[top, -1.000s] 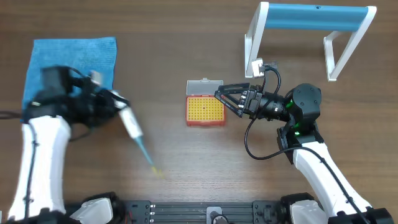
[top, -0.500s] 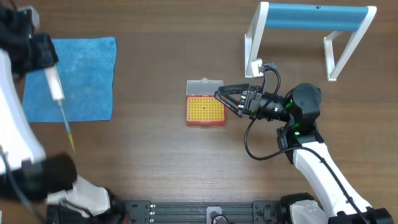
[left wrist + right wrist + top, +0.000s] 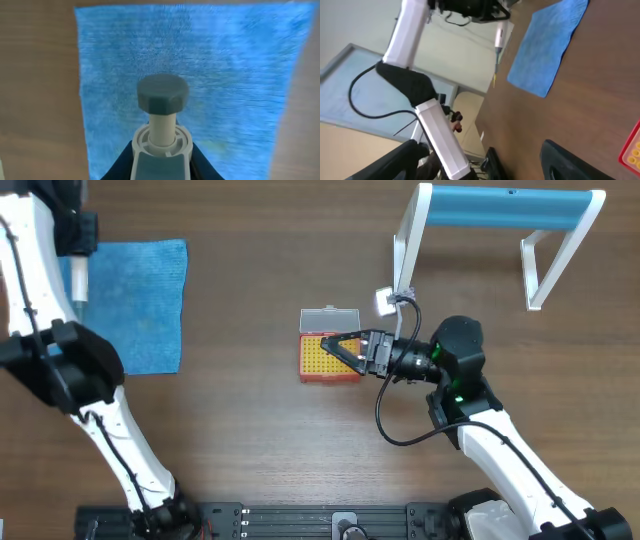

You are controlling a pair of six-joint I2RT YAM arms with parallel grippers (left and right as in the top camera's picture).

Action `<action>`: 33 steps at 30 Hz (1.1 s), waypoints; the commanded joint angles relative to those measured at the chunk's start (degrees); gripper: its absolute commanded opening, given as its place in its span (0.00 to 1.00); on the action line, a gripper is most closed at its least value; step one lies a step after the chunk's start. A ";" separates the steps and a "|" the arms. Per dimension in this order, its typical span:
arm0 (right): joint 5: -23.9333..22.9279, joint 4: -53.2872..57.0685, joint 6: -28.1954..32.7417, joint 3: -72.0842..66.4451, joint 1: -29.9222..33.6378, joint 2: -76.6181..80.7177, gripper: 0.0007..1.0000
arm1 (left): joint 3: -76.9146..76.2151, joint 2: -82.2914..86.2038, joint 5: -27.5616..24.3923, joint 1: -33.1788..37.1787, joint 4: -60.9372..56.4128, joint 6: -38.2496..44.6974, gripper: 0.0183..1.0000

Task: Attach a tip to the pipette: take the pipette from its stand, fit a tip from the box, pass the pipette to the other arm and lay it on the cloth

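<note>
My left gripper point(image 3: 76, 232) hangs high over the table's far left, shut on the white pipette point(image 3: 77, 277). The left wrist view looks down on the pipette's grey plunger button point(image 3: 162, 95), with the blue cloth point(image 3: 225, 75) spread beneath it. From the right wrist view the pipette point(image 3: 499, 36) points down with a yellow tip point(image 3: 495, 78) on its end, above the cloth point(image 3: 550, 47). My right gripper point(image 3: 335, 348) is open over the orange tip box point(image 3: 318, 360), nothing between its fingers point(image 3: 590, 160).
The blue and white pipette stand point(image 3: 500, 210) sits at the back right. The cloth point(image 3: 135, 305) lies at the left of the brown wooden table point(image 3: 250, 430). The tip box's clear lid point(image 3: 329, 318) is folded back behind it.
The left arm has swung the pipette to the far left, above the cloth's left edge. The right gripper has moved left, over the tip box.
</note>
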State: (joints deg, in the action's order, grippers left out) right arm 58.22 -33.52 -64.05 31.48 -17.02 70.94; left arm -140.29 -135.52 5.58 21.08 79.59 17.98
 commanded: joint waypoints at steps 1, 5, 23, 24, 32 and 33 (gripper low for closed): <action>-6.05 -0.37 -0.90 0.57 -0.70 0.22 0.78 | -1.49 -7.23 2.71 0.66 -1.25 5.05 0.01; -8.00 -0.37 -0.94 0.57 -0.70 0.22 0.78 | -1.44 -10.69 0.00 0.76 -1.88 4.92 0.01; -8.28 -0.35 -3.02 0.57 -0.70 0.24 0.78 | -1.36 -12.11 -6.27 0.79 -9.49 -2.58 0.01; -8.28 -0.33 -3.02 0.57 -0.70 0.24 0.78 | -1.36 -12.13 -6.25 0.83 -9.38 -2.56 0.01; -8.31 -0.33 -3.02 0.57 -0.70 0.24 0.78 | -1.25 -12.20 -2.97 1.46 -8.98 -2.73 0.01; -8.31 -0.33 -3.02 0.57 -0.70 0.24 0.78 | -1.25 -12.22 -2.49 1.46 -9.16 -2.71 0.01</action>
State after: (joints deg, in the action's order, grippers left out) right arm 50.83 -33.52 -66.63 31.48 -17.43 70.94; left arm -140.29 -147.09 1.06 22.02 70.61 16.16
